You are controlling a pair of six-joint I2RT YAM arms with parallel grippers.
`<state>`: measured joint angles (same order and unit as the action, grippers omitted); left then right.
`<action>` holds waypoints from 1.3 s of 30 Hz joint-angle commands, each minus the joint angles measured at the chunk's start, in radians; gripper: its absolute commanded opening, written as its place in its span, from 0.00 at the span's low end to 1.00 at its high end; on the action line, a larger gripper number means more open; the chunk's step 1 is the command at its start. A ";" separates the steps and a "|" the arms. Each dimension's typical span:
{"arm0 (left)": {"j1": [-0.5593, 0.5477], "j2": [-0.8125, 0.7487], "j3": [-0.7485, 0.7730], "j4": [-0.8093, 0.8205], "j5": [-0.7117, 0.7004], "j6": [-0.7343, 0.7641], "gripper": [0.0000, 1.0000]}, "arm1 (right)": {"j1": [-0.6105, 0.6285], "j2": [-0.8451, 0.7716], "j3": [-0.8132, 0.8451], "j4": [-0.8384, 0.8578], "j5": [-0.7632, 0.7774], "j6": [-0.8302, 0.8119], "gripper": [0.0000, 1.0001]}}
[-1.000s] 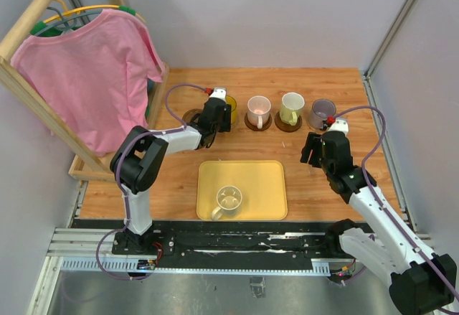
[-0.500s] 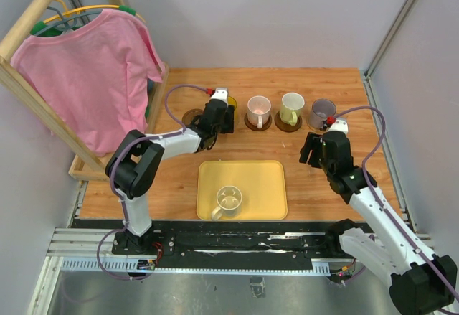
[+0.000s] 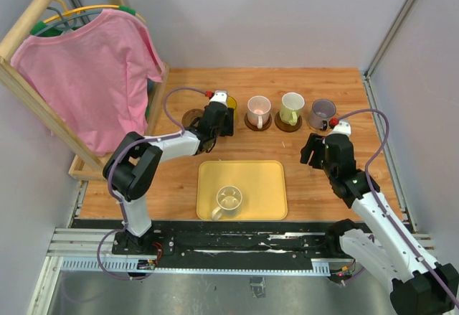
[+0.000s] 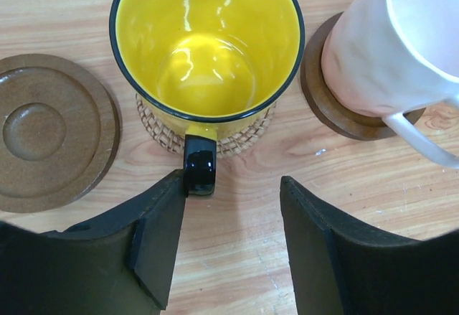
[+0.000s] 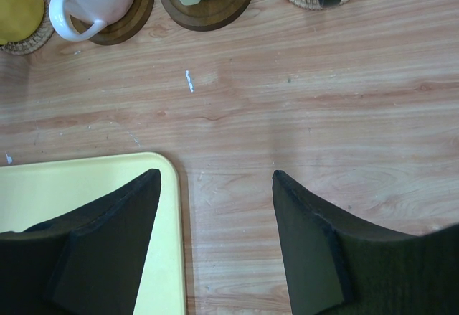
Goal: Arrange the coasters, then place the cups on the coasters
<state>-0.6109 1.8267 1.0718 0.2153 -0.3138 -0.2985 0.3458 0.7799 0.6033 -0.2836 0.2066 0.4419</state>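
A yellow cup [image 4: 208,42] with a black handle [image 4: 199,166] stands on a woven coaster [image 4: 247,139]. My left gripper [image 4: 231,182] is open just short of it, and its left fingertip [image 4: 172,186] lies beside the handle. An empty brown coaster [image 4: 50,132] lies to the left. The pink cup [image 3: 258,107], pale green cup [image 3: 291,105] and grey-purple cup [image 3: 322,112] each sit on a coaster. A cream cup [image 3: 229,199] stands on the yellow tray [image 3: 269,179]. My right gripper [image 5: 215,175] hangs open and empty over bare wood by the tray's corner [image 5: 86,182].
A wooden rack with a pink shirt [image 3: 90,71] stands along the table's left side. Grey walls close in the back and the right. The left arm [image 3: 168,143] stretches across the wood left of the tray.
My left gripper has drawn back slightly from the yellow cup and its jaws have widened a little. The right arm has shifted only slightly.
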 commanded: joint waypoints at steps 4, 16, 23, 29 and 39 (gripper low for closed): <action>-0.013 -0.079 -0.048 0.011 -0.002 -0.016 0.60 | -0.011 -0.025 -0.016 -0.014 -0.011 0.019 0.65; -0.046 -0.389 -0.211 -0.206 0.041 0.052 0.94 | -0.011 -0.012 -0.006 -0.017 0.008 0.001 0.66; -0.096 -0.784 -0.368 -0.360 0.205 0.034 0.98 | -0.024 -0.009 0.018 -0.026 0.094 -0.002 0.72; -0.128 -1.021 -0.423 -0.462 0.307 -0.040 1.00 | -0.105 -0.030 0.047 -0.070 0.136 0.014 0.92; -0.409 -0.978 -0.442 -0.550 0.136 -0.128 1.00 | -0.245 -0.135 0.060 -0.128 0.183 0.001 0.98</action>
<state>-0.8932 0.8082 0.6373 -0.2810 -0.0784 -0.3786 0.1501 0.6811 0.6312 -0.3656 0.3424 0.4484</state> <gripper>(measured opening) 0.994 0.984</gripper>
